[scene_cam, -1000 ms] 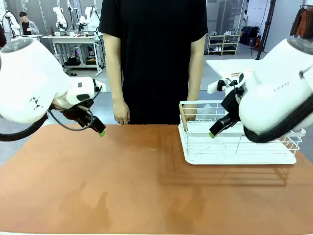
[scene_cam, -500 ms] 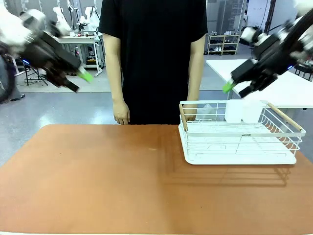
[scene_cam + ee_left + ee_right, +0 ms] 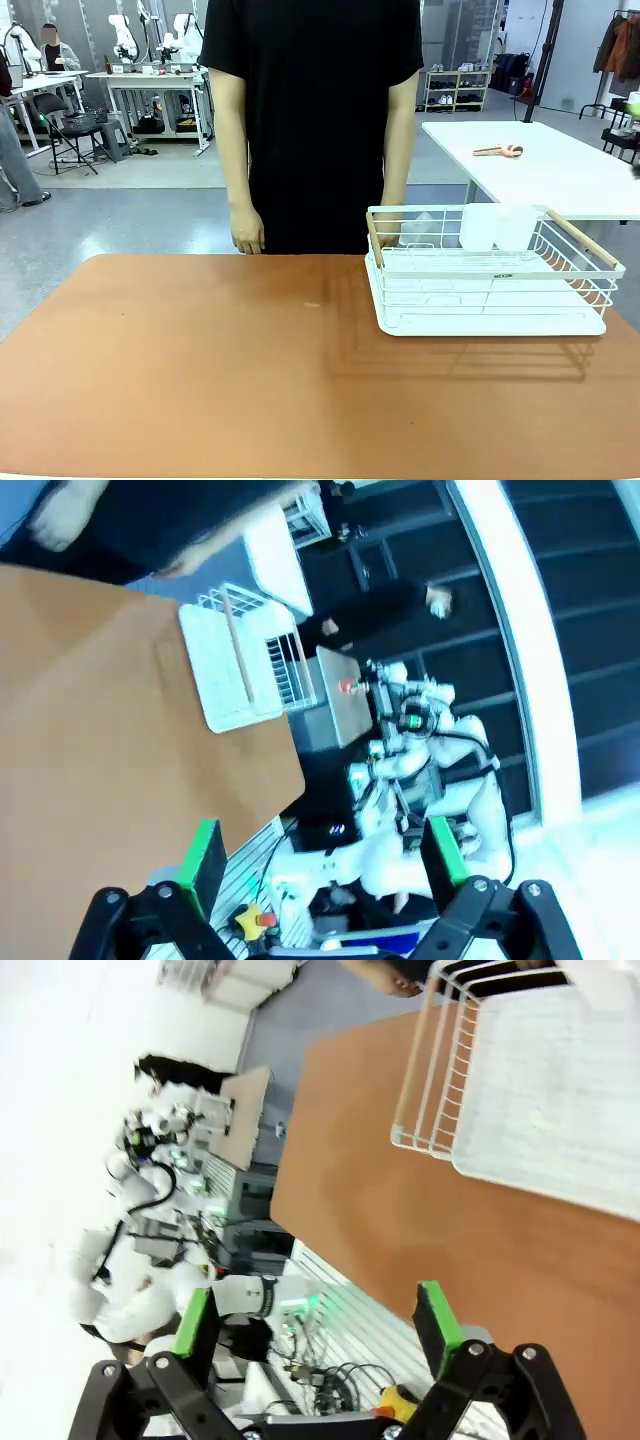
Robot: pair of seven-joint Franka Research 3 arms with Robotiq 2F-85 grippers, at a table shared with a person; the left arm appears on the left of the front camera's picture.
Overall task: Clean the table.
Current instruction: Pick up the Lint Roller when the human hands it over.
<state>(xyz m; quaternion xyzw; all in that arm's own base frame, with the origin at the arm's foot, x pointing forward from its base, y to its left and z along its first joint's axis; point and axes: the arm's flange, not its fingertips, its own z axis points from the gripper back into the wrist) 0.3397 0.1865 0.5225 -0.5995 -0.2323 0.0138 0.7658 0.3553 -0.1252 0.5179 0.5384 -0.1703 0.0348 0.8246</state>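
Observation:
The table [image 3: 220,380] is a wide reddish-brown top with rounded corners; its surface is bare apart from a white wire rack [image 3: 487,285] at the right. In the left wrist view my left gripper [image 3: 322,854] is open, high above the table [image 3: 90,740], nothing between its green pads, with the rack [image 3: 245,670] far off. In the right wrist view my right gripper [image 3: 317,1325] is open too, raised over the table's edge [image 3: 400,1210], the rack [image 3: 520,1070] beyond it. A person in black stands at the far side, hand [image 3: 247,232] by the table edge.
Two white cups [image 3: 495,226] stand in the back of the rack, which has wooden handles. A white side table [image 3: 540,165] with a small tool stands behind at the right. Other workbenches and robot arms show far behind.
Both arms have risen from low over the table and left the front view. The rack, cups and person have not moved.

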